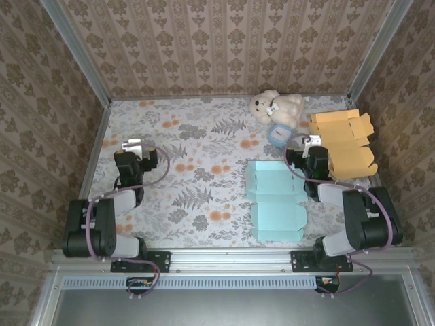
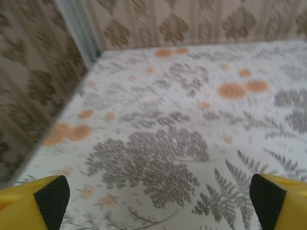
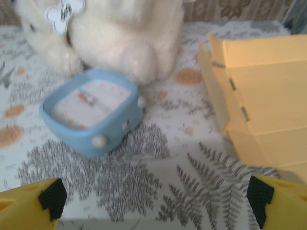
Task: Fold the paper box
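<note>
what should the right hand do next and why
Probably draw the right hand, open and facing the bear and orange box, back toward the flat light blue box. That box lies unfolded and untouched beside that arm.

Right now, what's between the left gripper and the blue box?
Just bare flowery table between left gripper and blue box, seen in the top view.
</note>
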Controlling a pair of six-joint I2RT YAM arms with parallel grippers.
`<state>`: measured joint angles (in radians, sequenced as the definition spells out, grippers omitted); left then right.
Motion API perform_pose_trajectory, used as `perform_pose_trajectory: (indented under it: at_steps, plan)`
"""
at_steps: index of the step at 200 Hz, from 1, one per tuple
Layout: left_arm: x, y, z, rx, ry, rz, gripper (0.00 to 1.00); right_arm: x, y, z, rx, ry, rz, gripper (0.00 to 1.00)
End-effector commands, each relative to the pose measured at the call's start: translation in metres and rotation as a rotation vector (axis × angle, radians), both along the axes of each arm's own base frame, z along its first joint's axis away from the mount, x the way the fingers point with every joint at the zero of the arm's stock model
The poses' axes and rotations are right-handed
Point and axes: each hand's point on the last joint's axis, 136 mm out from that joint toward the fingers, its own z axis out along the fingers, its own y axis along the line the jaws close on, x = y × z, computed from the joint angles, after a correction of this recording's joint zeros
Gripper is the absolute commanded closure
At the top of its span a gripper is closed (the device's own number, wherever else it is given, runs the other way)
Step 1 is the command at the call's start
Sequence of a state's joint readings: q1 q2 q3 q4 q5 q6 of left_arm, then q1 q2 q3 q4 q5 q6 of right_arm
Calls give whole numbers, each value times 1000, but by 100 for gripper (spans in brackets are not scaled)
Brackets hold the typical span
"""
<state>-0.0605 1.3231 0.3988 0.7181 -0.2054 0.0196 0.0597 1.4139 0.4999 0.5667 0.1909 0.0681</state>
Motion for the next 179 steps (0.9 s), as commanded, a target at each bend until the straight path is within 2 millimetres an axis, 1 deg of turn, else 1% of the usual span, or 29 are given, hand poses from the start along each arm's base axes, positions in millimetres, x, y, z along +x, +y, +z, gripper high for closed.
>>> perform_pose_trajectory:
  at_steps: [1,10,22,26,30,32,42,53,58,67,74,86,96,114,117,121,136,156,170,179]
  plan:
    - [-24,32,27,-91,-69,256,0,-11,-15,29,49,46,-163,0]
    - [-34,42,35,-221,-90,340,0,-18,-10,41,54,53,-170,0]
    - [-42,40,49,-322,-87,350,0,-31,-1,61,22,53,-181,0]
    - [-45,40,50,-341,-71,353,0,-36,2,66,10,55,-184,0]
    - [-47,38,58,-366,-80,347,0,-41,5,71,-1,60,-185,0]
    - [-48,38,57,-374,-72,349,0,-44,6,74,-4,62,-188,0]
    - [-54,32,63,-437,-76,334,0,-57,17,81,-2,87,-173,0]
    - [-59,20,63,-514,-59,281,0,-73,28,79,31,133,-153,0]
    - [-62,13,61,-548,-46,256,0,-80,34,77,51,152,-143,0]
    - [-69,-1,51,-612,-7,226,0,-89,45,71,81,182,-111,0]
    - [-73,-15,42,-654,30,179,0,-96,54,66,96,196,-78,0]
    - [-79,-41,36,-695,77,89,0,-105,69,56,119,212,-27,0]
    - [-86,-63,33,-679,118,32,0,-112,80,47,134,222,12,0]
    - [-97,-90,36,-581,158,-28,0,-122,95,28,159,242,57,0]
    - [-98,-91,36,-567,161,-28,0,-124,96,24,165,249,58,0]
    - [-102,-101,37,-553,173,-55,0,-126,98,20,173,255,61,0]
    - [-108,-120,37,-529,200,-109,0,-133,105,2,187,287,74,0]
    - [-116,-142,30,-513,239,-175,0,-140,109,-19,179,324,70,0]
    - [-119,-153,25,-504,258,-202,0,-143,107,-28,189,346,45,0]
    - [-121,-160,21,-497,270,-216,0,-143,109,-31,198,355,45,0]
